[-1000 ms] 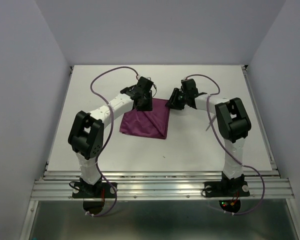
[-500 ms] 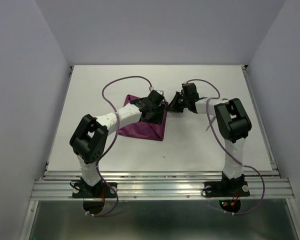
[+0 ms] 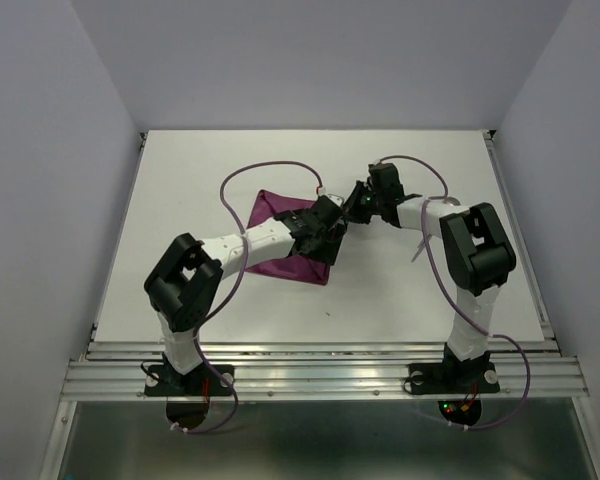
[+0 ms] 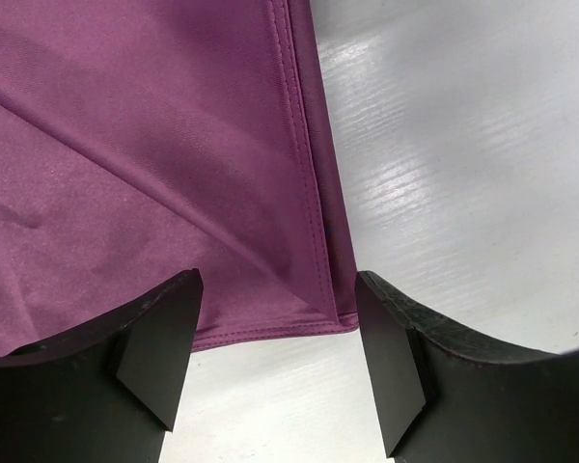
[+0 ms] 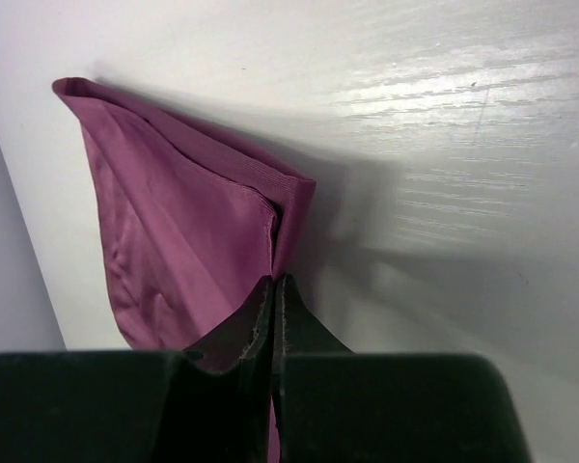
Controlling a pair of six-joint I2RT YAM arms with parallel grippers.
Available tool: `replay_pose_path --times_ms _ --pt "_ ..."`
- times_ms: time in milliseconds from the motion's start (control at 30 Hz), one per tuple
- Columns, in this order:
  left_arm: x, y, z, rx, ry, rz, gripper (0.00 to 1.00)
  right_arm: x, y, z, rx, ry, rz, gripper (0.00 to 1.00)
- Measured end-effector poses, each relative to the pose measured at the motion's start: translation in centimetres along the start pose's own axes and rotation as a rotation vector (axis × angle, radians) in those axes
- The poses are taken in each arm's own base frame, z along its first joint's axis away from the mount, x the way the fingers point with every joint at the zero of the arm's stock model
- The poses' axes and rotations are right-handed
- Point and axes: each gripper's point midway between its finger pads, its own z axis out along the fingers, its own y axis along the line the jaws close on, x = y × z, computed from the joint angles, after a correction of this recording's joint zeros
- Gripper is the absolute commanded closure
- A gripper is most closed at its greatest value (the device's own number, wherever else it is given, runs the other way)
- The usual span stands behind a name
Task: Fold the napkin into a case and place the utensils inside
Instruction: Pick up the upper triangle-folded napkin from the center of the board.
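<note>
The left gripper [image 3: 325, 228] has swung across the napkin [image 3: 298, 266] toward the table's [image 3: 180, 200] right edge, baring the cloth's far-left corner. The right gripper [image 3: 358, 207] has edged slightly toward the left edge.

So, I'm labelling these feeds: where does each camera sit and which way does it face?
Top external: above, behind the bases, looking down on the table; both arms show.
Left wrist: faces down past the open left gripper at the napkin corner.
Right wrist: faces the napkin fold past the right gripper, shut on it.
Shared: the napkin.
</note>
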Motion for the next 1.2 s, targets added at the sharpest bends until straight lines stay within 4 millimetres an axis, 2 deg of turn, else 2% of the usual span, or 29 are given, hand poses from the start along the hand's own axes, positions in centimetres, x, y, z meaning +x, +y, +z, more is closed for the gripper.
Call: replay_pose_path --times_ms 133,300,500,733,967,1200 --pt "-0.1 -0.1 0.0 -0.007 -0.009 0.008 0.25 -0.3 0.5 -0.4 -0.009 -0.008 -0.005 0.99" --pt "0.0 -0.4 0.5 -0.024 -0.021 0.02 0.33 -0.1 0.3 -0.4 0.0 -0.001 0.0 0.99" --pt "1.1 -1.4 2.1 -0.063 -0.002 0.029 0.39 0.0 0.2 -0.4 0.004 0.0 0.006 0.99" --pt "1.6 -1.9 3.7 -0.118 0.009 0.028 0.42 -0.1 0.4 -0.6 0.003 0.0 0.012 0.99" --pt "2.1 -1.7 4.4 -0.167 0.015 0.038 0.44 0.0 0.4 -0.7 0.005 0.003 0.013 0.99" --pt "1.6 -2.1 3.7 -0.21 -0.008 0.061 0.44 0.0 0.4 -0.7 0.005 0.002 0.013 0.99"
